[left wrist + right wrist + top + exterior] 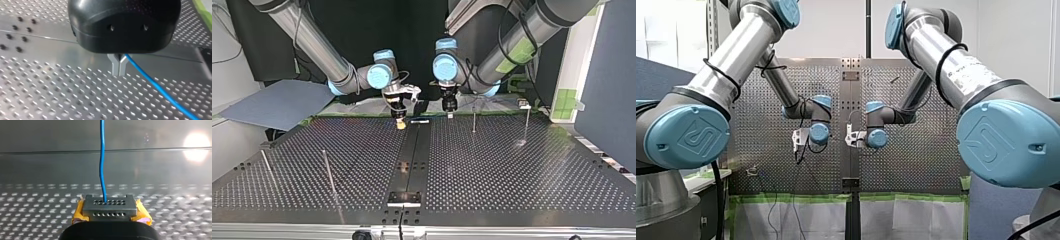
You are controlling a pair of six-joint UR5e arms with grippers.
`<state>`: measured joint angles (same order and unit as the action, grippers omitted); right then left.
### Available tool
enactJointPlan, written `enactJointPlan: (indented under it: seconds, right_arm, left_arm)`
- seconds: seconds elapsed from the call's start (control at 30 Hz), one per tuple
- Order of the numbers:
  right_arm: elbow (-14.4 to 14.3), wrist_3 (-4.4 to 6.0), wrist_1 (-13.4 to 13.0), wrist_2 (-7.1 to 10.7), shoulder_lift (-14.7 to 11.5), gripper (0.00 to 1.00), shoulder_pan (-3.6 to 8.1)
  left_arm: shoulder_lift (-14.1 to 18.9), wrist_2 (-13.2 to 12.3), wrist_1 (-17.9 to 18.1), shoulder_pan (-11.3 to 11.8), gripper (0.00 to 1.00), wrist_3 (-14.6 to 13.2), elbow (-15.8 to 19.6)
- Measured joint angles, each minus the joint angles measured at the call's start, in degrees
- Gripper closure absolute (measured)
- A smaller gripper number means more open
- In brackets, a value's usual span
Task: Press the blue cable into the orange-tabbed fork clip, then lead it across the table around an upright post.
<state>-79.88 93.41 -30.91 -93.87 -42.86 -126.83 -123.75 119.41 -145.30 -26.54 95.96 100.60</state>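
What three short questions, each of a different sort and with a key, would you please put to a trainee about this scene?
1. True or false: my left tool is shut on the blue cable.
2. Which colour are the pads of my right tool? A yellow, B green, C white.
3. Fill in: in the top view, the post nearest my left tool stands at that tool's ____ (the view's left or right).

Key: 1 true; 2 A; 3 right.
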Motion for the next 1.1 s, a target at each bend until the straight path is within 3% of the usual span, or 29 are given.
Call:
enactJointPlan:
  seconds: [0.67, 0.83, 1.1]
  right_arm:
    - [2.7, -0.13, 4.9, 0.05, -9.5, 1.00, 0.40]
    - [4.0, -0.22, 6.0, 0.08, -12.1, 1.00, 0.77]
    - [5.7, -0.51, 8.2, 0.09, -16.2, 1.00, 1.05]
  left_arm:
    - [10.0, 0.6, -9.1, -2.7, 1.00, -1.0, -7.6]
    - [12.5, 1.3, -10.1, -2.8, 1.00, -1.3, -9.1]
    - [13.2, 1.3, -10.4, -2.6, 1.00, -2.3, -10.7]
